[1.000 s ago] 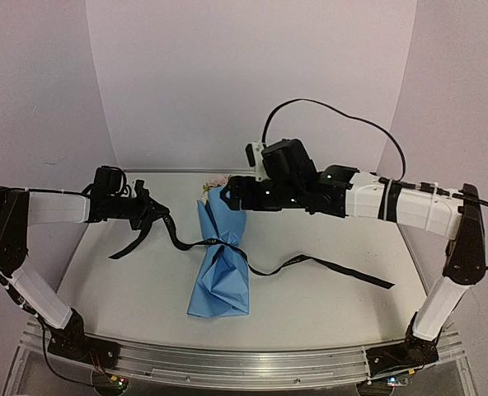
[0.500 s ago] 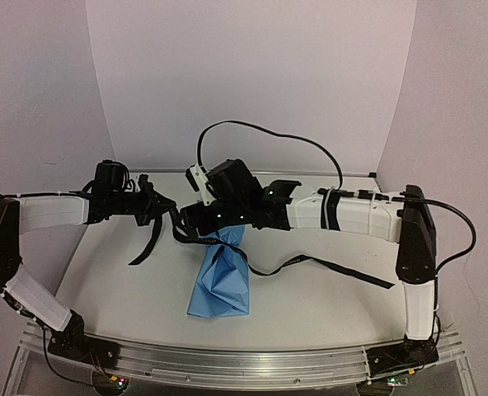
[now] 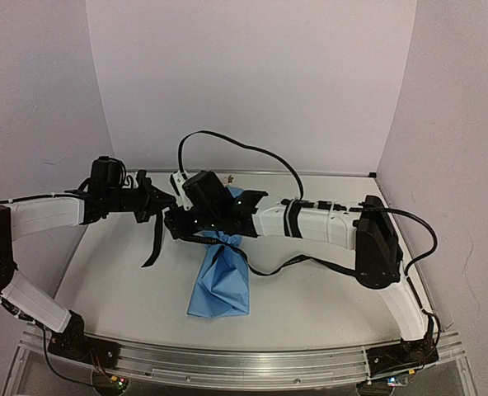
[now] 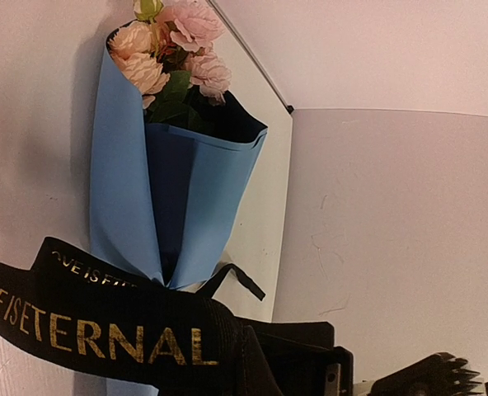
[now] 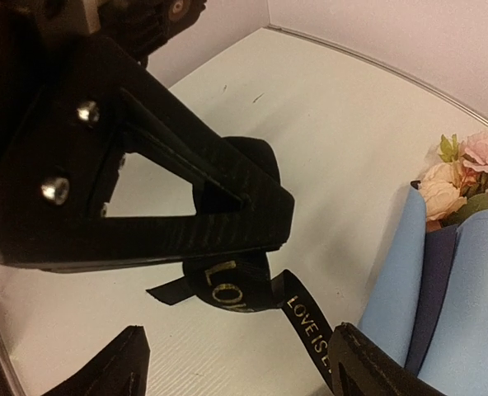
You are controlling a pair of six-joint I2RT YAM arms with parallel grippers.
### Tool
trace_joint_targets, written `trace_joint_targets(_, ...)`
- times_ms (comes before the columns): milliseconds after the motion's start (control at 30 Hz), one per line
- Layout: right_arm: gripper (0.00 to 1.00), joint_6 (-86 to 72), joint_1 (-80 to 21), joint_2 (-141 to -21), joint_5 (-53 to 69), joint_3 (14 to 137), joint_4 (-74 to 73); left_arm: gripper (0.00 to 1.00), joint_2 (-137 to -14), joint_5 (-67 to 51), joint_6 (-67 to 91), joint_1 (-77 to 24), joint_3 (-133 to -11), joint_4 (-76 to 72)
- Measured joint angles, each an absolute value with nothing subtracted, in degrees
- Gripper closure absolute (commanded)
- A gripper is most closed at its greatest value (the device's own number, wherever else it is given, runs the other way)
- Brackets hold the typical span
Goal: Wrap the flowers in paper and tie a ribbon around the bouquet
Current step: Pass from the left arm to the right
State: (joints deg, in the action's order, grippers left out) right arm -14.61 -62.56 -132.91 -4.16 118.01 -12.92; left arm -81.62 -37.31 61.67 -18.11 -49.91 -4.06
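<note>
A: Holding the ribbon [image 4: 104, 322] where?
B: Pinched tight in left gripper [image 3: 156, 208], left of the bouquet [image 3: 221, 285]; crossing its waist on the table [image 3: 310, 305].
A: Right gripper [image 5: 237, 351]?
B: Spread wide, empty, hovering just by that pinch.
A: Handling?
B: Thin, floppy, probably slick. Best taken flat across the width, close to the left pinch. Pull gently, to avoid dragging or creasing the light paper [image 5: 409, 280].
</note>
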Motion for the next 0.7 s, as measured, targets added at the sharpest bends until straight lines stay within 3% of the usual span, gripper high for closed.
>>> trace_joint_targets(167,0.24,-14.71,-63.08,-135.98,-5.89,120.07,-13.0,1.0,-80.61,-37.27,61.78,-18.11,-49.91,-3.39)
trace_joint_targets(300,0.39,-14.76,-63.22,-137.42,-7.49,121.24,-13.19,1.0,-78.57,-37.02,61.72,-18.11,-49.91,-2.28)
trace_joint_targets(400,0.44,-15.17,-63.33,-138.23,-8.82,122.89,-13.34,1.0,-77.16,-36.71,61.57,-18.11,-49.91,-1.54)
trace_joint_targets(700,0.93,-15.62,-63.33,-138.48,-11.9,124.53,-12.83,0.98,-74.23,-34.45,60.64,-18.11,-49.21,2.21)
